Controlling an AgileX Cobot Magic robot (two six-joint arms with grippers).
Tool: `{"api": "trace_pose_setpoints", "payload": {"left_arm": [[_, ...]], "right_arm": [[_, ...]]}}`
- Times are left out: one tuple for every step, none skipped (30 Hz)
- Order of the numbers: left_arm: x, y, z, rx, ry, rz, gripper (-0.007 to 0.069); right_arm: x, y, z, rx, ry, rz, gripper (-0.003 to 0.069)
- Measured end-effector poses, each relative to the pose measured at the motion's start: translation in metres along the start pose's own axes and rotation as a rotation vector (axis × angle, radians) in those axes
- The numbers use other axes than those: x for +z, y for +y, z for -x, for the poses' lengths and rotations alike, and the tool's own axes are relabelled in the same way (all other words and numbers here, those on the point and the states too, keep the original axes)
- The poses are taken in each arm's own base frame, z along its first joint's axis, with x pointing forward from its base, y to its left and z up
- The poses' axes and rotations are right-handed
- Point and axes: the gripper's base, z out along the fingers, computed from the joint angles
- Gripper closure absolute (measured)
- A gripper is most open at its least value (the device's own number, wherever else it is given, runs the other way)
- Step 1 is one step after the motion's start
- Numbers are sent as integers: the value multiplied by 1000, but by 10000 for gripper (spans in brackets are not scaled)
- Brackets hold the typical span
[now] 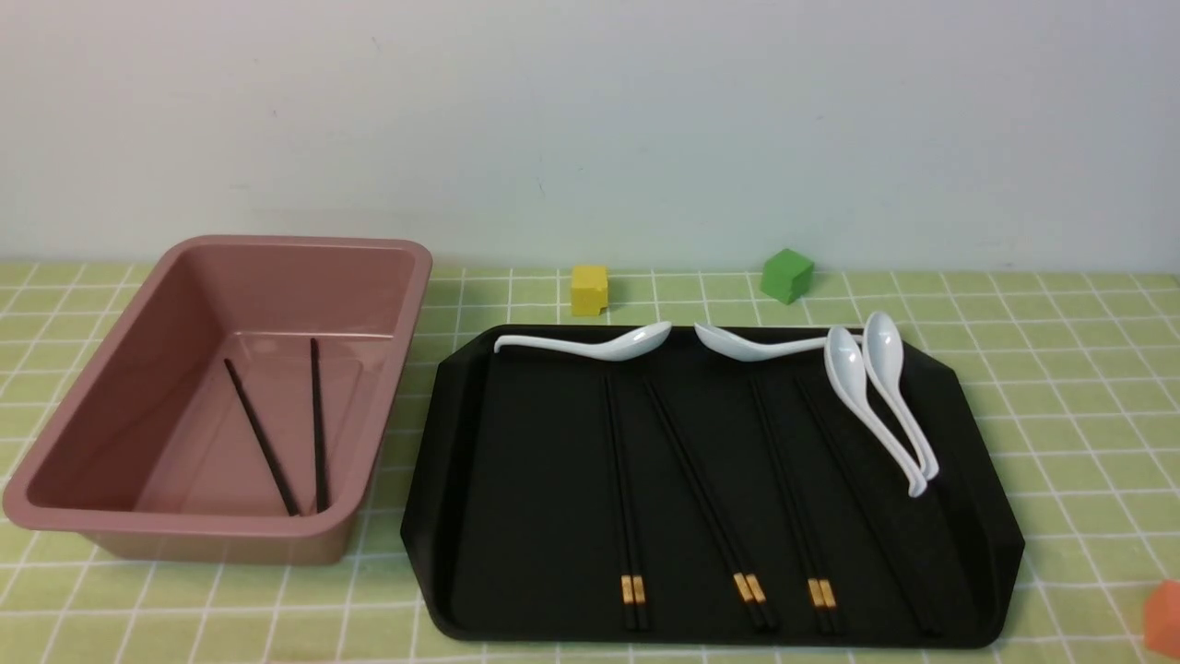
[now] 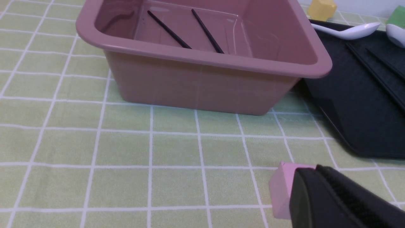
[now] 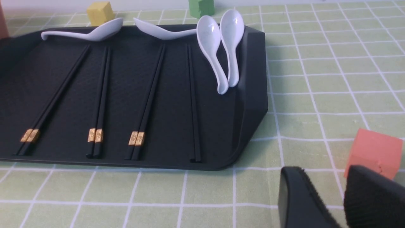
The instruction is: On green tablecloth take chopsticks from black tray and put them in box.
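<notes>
The pink-brown box (image 1: 111, 387) stands on the green tablecloth (image 1: 1060, 415) at the left, with two black chopsticks (image 1: 318, 424) lying inside; they also show in the left wrist view (image 2: 207, 31). The black tray (image 1: 516, 516) to its right holds several chopstick pairs (image 1: 627, 498), three with gold bands at the near end (image 3: 95, 135). Neither gripper shows in the front view. My left gripper (image 2: 313, 172) is shut and empty, low over the cloth on the near side of the box (image 2: 202, 82). My right gripper (image 3: 326, 177) is open and empty, near the tray's near right corner (image 3: 250, 126).
Several white spoons (image 1: 867, 406) lie along the tray's far edge and right side. A yellow cube (image 1: 589, 290) and a green cube (image 1: 786, 275) sit beyond the tray. A pink cube (image 2: 281, 190) sits beside my left fingers, and an orange cube (image 3: 373, 152) just beyond my right fingers.
</notes>
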Motion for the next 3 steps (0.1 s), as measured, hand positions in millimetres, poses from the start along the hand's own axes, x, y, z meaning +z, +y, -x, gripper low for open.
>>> {"api": "trace_pose_setpoints", "payload": {"left_arm": [[0, 0, 0, 0, 0, 0, 603], [0, 0, 0, 0, 0, 0, 603], [0, 0, 0, 0, 0, 0, 603]], "right_arm": [[0, 0, 0, 0, 0, 0, 419], [0, 0, 0, 0, 0, 0, 419], [0, 0, 0, 0, 0, 0, 419]]}}
